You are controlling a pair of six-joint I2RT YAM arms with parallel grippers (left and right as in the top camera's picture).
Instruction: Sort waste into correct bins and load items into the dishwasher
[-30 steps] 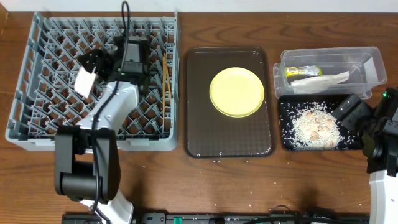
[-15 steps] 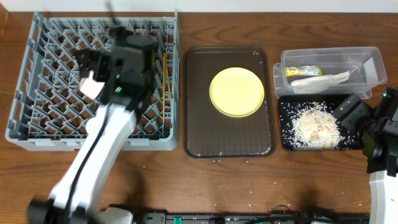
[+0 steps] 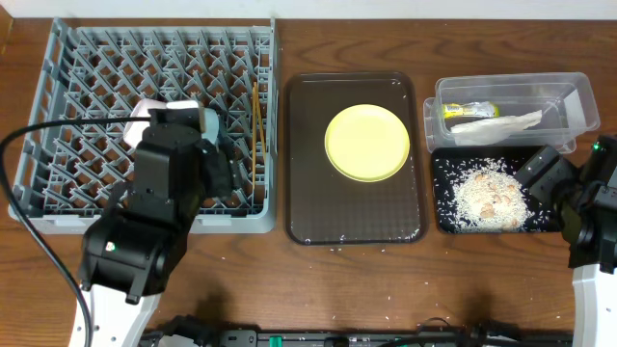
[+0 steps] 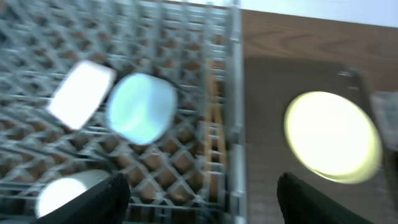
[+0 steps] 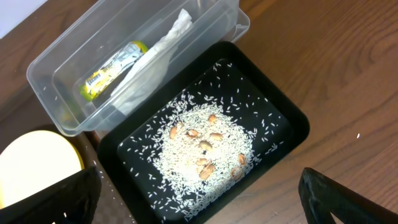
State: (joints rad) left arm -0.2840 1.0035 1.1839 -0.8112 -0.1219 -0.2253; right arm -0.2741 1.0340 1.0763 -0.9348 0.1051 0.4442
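Left wrist view, blurred: left fingers (image 4: 93, 200) apart, nothing between them. They hang over the grey rack (image 3: 77, 77).
- Light blue bowl (image 4: 142, 116) sits in the rack ahead of the left-hand finger, clear of both.
- Beside it is a pale tilted shape (image 4: 81, 93); cannot tell whether cup or bowl.
- 2 chopsticks (image 3: 256, 118) lie along the rack's right wall, ahead of the gap between the fingers and not touching them.
- Yellow plate (image 3: 367, 143) lies flat on the dark brown tray (image 3: 318, 193), outside the rack, ahead of the right-hand finger.

Right wrist view: right fingers (image 5: 56, 200) wide apart and empty, above the near edge of the black tray (image 5: 277, 134).
- Rice (image 5: 202, 149) with brown scraps is heaped mid-tray, ahead of the gap and apart from both fingers.
- Clear tub (image 5: 230, 15) touches the tray's far side.
- It holds the green-yellow wrapper (image 5: 115, 65) and the white napkin (image 5: 158, 68), side by side.

Loose grains are scattered on the bench (image 3: 386, 289).
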